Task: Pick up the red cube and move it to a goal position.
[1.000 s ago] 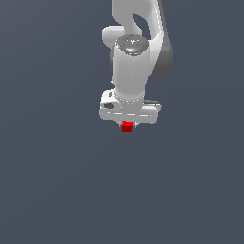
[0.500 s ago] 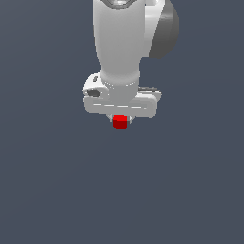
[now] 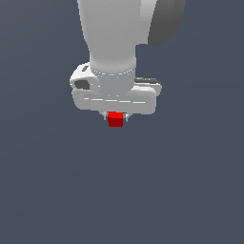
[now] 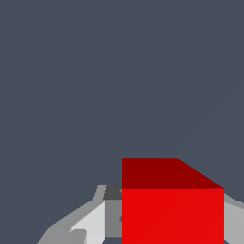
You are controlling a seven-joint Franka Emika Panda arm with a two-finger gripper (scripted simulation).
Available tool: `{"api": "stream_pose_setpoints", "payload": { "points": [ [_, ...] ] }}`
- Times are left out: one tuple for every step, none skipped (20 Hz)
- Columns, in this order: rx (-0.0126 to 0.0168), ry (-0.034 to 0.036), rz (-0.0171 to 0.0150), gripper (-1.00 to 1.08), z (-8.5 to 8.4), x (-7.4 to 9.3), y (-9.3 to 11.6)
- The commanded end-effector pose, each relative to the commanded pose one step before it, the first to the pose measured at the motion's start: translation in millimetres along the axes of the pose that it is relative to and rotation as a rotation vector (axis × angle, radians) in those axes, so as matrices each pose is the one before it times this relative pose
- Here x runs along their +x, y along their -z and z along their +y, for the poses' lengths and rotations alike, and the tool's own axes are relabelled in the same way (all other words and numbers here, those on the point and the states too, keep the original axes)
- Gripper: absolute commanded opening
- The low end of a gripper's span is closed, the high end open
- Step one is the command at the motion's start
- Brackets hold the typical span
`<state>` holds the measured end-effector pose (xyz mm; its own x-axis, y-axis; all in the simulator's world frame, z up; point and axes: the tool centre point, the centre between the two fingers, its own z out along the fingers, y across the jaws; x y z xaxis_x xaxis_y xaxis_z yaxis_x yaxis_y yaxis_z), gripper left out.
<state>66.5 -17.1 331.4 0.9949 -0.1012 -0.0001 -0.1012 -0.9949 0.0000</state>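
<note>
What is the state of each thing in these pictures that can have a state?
end effector: shut on the red cube, with a finger on either side of it.
red cube: held between the fingers, level, and apart from any surface that shows.

exterior cam sits out front, close in, facing the arm (image 3: 114,43) and tool (image 3: 116,117) straight on. wrist cam looks past the fingers (image 4: 90,224), super close. both share the cube (image 3: 115,119) (image 4: 172,214)
</note>
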Motion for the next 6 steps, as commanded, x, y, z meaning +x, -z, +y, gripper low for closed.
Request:
{"api": "stream_pose_setpoints", "payload": {
  "points": [
    [0.00002, 0.00036, 0.00005, -1.00, 1.14, 2.82, 4.73],
    [0.00000, 0.00000, 0.00000, -1.00, 0.31, 0.70, 1.09],
    [0.00000, 0.00000, 0.00000, -1.00, 0.24, 0.54, 0.84],
    [0.00000, 0.00000, 0.00000, -1.00, 0.17, 0.39, 0.59],
    [0.00000, 0.00000, 0.00000, -1.00, 0.10, 0.23, 0.35],
    [0.00000, 0.00000, 0.00000, -1.00, 0.03, 0.08, 0.12]
  ]
}}
